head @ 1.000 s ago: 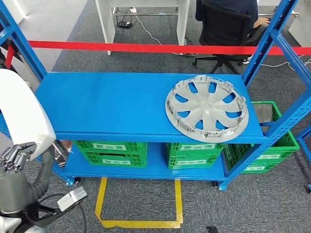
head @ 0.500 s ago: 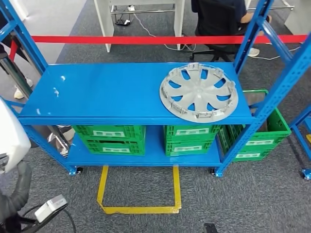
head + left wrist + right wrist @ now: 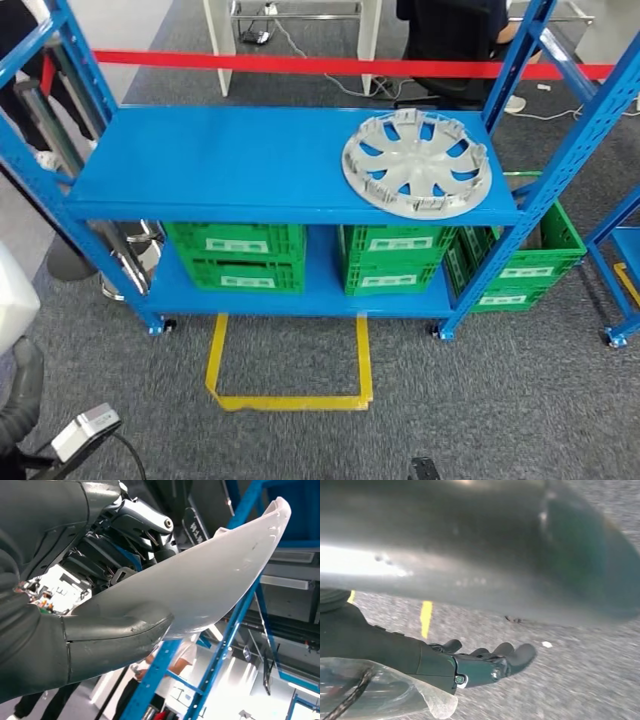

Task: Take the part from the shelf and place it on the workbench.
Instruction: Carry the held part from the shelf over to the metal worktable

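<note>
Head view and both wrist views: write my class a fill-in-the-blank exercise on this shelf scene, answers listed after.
1. The grey wheel cover lies on the ____ level of the blue shelf.
2. The crates under it are ____ in colour.
3. The left hand grips a curved ____ part.
4. The tape outline on the carpet is ____.

Missing words: top; green; white; yellow

A silver-grey wheel cover (image 3: 416,164) on a bright blue shelf (image 3: 226,165), green crates (image 3: 235,255) with white labels below; red tape (image 3: 302,64) at 12 o'clock, yellow floor marking (image 3: 290,402) on grey carpet (image 3: 490,400) at 6 o'clock
</note>
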Controlling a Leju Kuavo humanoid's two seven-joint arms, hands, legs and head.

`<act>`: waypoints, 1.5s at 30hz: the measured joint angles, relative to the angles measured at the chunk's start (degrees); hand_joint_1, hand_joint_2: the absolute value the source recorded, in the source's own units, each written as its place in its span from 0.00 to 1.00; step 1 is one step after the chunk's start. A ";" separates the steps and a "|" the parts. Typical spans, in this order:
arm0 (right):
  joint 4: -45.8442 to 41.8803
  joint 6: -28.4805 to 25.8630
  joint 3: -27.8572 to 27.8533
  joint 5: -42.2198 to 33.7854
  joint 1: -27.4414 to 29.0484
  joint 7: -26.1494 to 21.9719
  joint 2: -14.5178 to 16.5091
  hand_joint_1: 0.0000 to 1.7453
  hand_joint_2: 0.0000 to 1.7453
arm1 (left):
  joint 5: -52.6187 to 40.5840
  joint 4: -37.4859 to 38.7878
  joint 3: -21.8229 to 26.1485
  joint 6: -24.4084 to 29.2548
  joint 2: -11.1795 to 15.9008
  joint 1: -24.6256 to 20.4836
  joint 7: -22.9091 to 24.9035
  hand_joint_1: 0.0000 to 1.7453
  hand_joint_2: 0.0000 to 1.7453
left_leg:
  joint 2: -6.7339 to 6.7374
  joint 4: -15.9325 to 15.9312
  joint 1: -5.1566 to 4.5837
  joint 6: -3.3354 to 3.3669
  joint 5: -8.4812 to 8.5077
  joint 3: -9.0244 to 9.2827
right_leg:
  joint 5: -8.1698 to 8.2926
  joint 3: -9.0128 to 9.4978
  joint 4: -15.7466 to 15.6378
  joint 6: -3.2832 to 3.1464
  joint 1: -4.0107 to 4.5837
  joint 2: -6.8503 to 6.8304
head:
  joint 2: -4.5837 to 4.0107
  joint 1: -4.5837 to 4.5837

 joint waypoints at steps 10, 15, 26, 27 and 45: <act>-0.10 -0.07 0.00 -0.25 -0.45 -0.39 -0.05 0.00 0.00 | -0.40 0.00 -0.21 -0.01 0.12 -0.14 0.80 1.00 1.00 | 0.56 1.13 -2.02 0.54 6.73 -7.89 | -5.04 13.58 -3.89 -2.95 2.16 0.03 | 0.00 0.30; -0.05 -0.11 -0.14 -0.45 -0.29 -0.60 -0.03 0.00 0.00 | -0.48 0.02 -0.87 -0.01 0.44 -0.52 1.53 1.00 1.00 | 0.32 3.70 -1.76 -1.00 4.50 -9.45 | -3.91 12.83 -6.97 -4.13 1.83 -0.35 | 0.00 0.31; -0.04 -0.12 -0.46 -0.51 -0.16 -0.57 -0.07 0.00 0.00 | -0.32 0.08 -1.67 -0.01 0.91 -1.34 2.12 1.00 1.00 | -0.04 1.03 -0.57 -1.72 -1.44 2.28 | 2.29 3.25 -3.26 -2.62 1.77 -0.46 | 0.00 0.12; -0.03 -0.12 -0.48 -0.52 -0.16 -0.57 -0.07 0.00 0.00 | -0.28 0.08 -1.69 -0.01 0.93 -1.39 2.12 1.00 1.00 | -0.06 0.38 -0.61 -1.32 -1.67 2.15 | 2.83 2.84 -3.18 -2.24 1.77 -0.45 | 0.00 0.17; -0.02 0.14 -0.60 -0.45 -0.58 -0.56 -0.57 0.00 0.00 | 0.45 0.60 -3.09 -0.02 1.86 -1.83 4.39 1.00 1.00 | 0.34 2.06 -1.63 -0.98 6.79 -10.41 | -4.10 13.01 -7.05 -4.03 2.04 -0.26 | 0.00 0.44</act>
